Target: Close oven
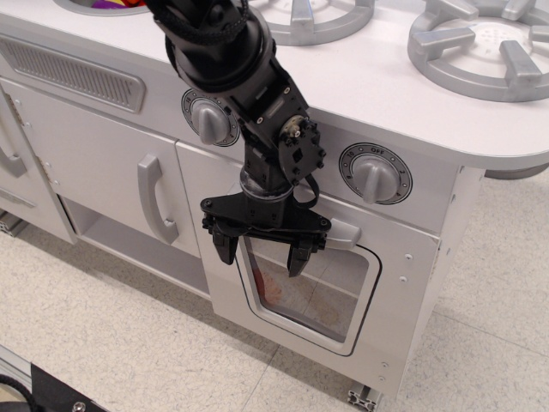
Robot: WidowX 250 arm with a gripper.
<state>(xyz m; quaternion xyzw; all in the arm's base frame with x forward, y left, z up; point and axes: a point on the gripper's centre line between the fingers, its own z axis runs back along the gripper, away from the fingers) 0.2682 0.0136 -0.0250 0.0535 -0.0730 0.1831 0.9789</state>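
Note:
The white oven door (390,296) with its rounded clear window (313,287) stands upright, flush against the toy kitchen front. Its grey horizontal handle (343,233) pokes out to the right of my gripper. My black gripper (262,255) is open, fingers pointing down and spread, pressed in front of the door's top edge and the handle's left part. It holds nothing. The handle's left part is hidden behind the gripper.
A plain white cabinet door with a vertical grey handle (153,209) is to the left. Knobs (375,174) sit above the oven, one knob (208,121) beside my arm. Stove burners (480,43) are on the countertop. Speckled floor lies below.

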